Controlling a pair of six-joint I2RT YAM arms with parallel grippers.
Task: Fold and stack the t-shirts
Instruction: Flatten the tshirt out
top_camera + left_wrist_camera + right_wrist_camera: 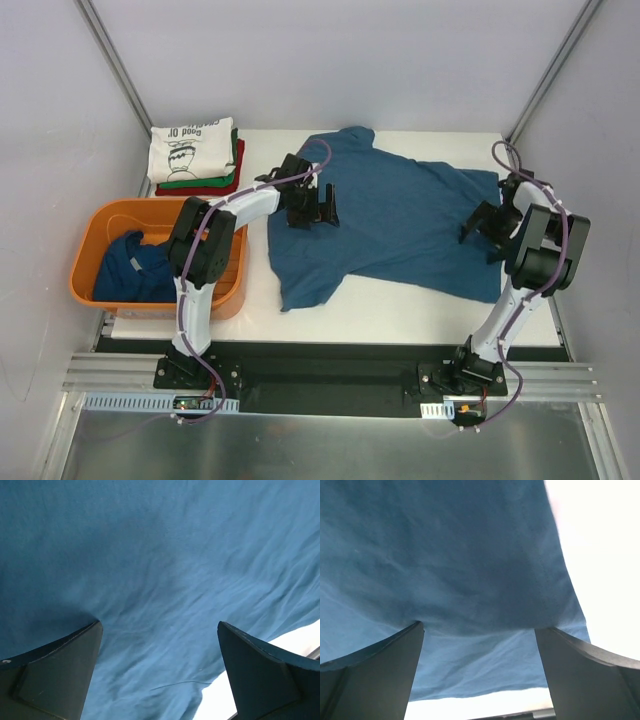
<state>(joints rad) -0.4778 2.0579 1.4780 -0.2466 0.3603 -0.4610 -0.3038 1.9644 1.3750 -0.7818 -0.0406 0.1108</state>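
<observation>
Left end effector (316, 206) and right end effector (481, 226) both spread wide; dark blue t-shirt (400, 215) lies directly beneath each, spread on white desk (420, 318).

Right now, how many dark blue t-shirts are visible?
2. One spread t-shirt lies on the table; one bunched t-shirt sits in the orange tub at the left. Others may hide beneath it.
</observation>
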